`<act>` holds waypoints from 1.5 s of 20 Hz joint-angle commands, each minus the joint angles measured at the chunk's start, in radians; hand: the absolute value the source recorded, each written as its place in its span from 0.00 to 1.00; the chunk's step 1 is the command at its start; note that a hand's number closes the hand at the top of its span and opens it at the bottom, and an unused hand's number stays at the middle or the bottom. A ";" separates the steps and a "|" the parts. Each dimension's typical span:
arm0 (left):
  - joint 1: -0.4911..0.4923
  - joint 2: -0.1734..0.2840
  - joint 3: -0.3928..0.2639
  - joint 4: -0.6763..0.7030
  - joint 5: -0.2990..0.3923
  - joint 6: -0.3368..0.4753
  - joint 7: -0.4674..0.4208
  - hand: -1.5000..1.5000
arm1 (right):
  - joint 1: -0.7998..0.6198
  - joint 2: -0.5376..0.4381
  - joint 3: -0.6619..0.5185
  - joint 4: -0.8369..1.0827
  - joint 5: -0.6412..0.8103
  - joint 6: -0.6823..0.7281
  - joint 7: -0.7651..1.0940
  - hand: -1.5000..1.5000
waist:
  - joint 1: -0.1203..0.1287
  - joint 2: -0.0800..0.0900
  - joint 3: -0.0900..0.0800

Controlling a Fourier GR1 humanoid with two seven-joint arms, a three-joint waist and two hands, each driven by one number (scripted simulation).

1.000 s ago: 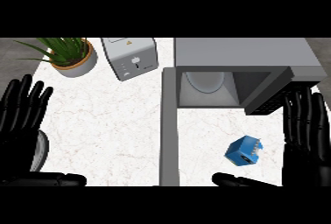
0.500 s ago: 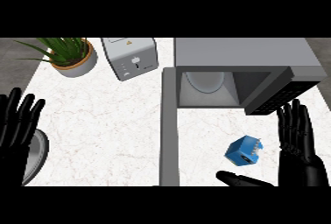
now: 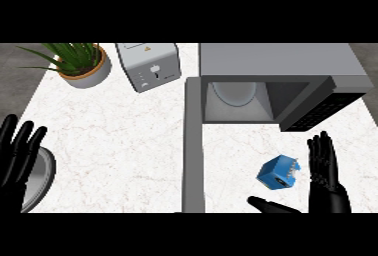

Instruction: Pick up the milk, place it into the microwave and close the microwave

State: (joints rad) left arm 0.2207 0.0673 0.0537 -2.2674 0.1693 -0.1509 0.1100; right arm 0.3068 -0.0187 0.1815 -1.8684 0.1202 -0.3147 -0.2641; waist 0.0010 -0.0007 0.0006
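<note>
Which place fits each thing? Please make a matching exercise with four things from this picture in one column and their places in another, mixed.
Things:
1. milk carton
2. potted plant
3. toaster
4. left hand

Places:
A. far left corner of the counter
B. at the view's left edge, fingers up
C. beside the right hand, in front of the open microwave
D. between the plant and the microwave

Pairs: 1-C, 2-A, 3-D, 4-B

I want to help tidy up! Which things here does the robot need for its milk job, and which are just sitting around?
For the job:
- blue milk carton
- open microwave
- right hand, open beside the carton

Just sitting around:
- potted plant
- toaster
- grey plate at the left edge, by the resting left hand
</note>
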 commanded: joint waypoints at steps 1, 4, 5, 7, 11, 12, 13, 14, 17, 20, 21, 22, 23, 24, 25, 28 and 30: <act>0.092 0.001 0.028 -0.017 0.046 -0.058 -0.045 0.00 | 0.040 0.014 -0.026 0.116 -0.023 -0.004 -0.130 0.00 | 0.002 -0.001 -0.001; 0.005 -0.018 0.007 0.014 0.011 -0.023 -0.019 0.00 | 0.040 0.015 -0.069 0.189 -0.075 0.020 -0.212 0.00 | -0.002 0.000 0.000; 0.004 -0.011 0.007 -0.015 -0.004 -0.009 0.012 0.00 | 0.062 0.015 -0.088 0.228 -0.110 0.041 -0.265 0.00 | -0.002 0.000 0.000; 0.009 -0.055 -0.061 0.016 -0.082 0.002 -0.026 0.00 | 0.046 0.018 -0.082 0.259 -0.111 0.015 -0.278 0.00 | -0.003 0.000 0.000; 0.025 -0.054 -0.041 -0.039 -0.044 0.001 0.013 0.00 | -0.080 -0.027 -0.204 0.474 -0.197 0.118 -0.379 0.00 | 0.002 0.001 0.000; 0.024 -0.020 0.017 -0.025 0.007 -0.031 0.011 0.00 | -0.087 -0.002 -0.185 0.524 -0.163 0.095 -0.424 0.00 | 0.002 0.001 0.000; 0.063 -0.008 0.052 -0.038 0.047 -0.067 -0.004 0.00 | -0.105 0.006 -0.169 0.486 -0.155 0.083 -0.365 0.00 | 0.003 0.000 -0.001; 0.032 -0.006 0.049 -0.075 0.052 -0.034 0.049 0.00 | -0.050 -0.052 -0.229 0.488 -0.242 0.185 -0.422 0.00 | 0.001 0.000 0.000; 0.123 -0.042 0.019 -0.068 0.002 -0.081 -0.035 0.00 | -0.128 -0.006 -0.228 0.635 -0.221 0.165 -0.489 0.00 | 0.004 0.000 0.000; 0.116 -0.044 0.007 -0.141 0.000 -0.056 0.032 0.00 | -0.195 -0.032 -0.303 0.805 -0.251 0.201 -0.595 0.00 | 0.005 0.001 0.000; 0.036 -0.022 0.044 -0.114 0.016 -0.042 0.078 0.00 | -0.178 -0.023 -0.260 0.703 -0.216 0.158 -0.503 0.00 | 0.001 0.000 0.000; 0.101 -0.038 0.033 -0.111 0.004 -0.071 0.024 0.00 | -0.236 -0.046 -0.310 0.833 -0.245 0.206 -0.593 0.00 | 0.004 0.001 0.000; 0.144 -0.066 0.014 -0.052 -0.016 -0.094 -0.067 0.00 | -0.159 -0.009 -0.263 0.785 -0.221 0.196 -0.610 0.00 | 0.003 0.000 -0.001; 0.068 -0.057 -0.009 -0.091 -0.037 -0.056 0.035 0.00 | -0.210 -0.067 -0.312 0.807 -0.254 0.230 -0.572 0.00 | 0.001 0.000 0.000; 0.076 -0.054 0.009 -0.088 -0.011 -0.068 0.029 0.00 | -0.222 -0.023 -0.294 0.900 -0.219 0.200 -0.654 0.00 | 0.002 0.001 0.000; 0.077 -0.066 -0.026 -0.044 -0.062 -0.052 -0.024 0.00 | -0.254 -0.022 -0.294 0.991 -0.199 0.199 -0.698 0.00 | 0.002 0.001 0.000; -0.013 -0.052 0.014 -0.036 -0.047 -0.022 0.055 0.00 | -0.370 -0.033 -0.326 1.096 -0.205 0.188 -0.699 0.00 | 0.002 0.002 0.000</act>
State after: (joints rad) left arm 0.2997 0.0140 0.0635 -2.3335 0.1470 -0.2131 0.1143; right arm 0.0322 -0.0530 -0.1185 -0.9279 -0.0935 -0.1196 -0.9022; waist 0.0042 0.0000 0.0003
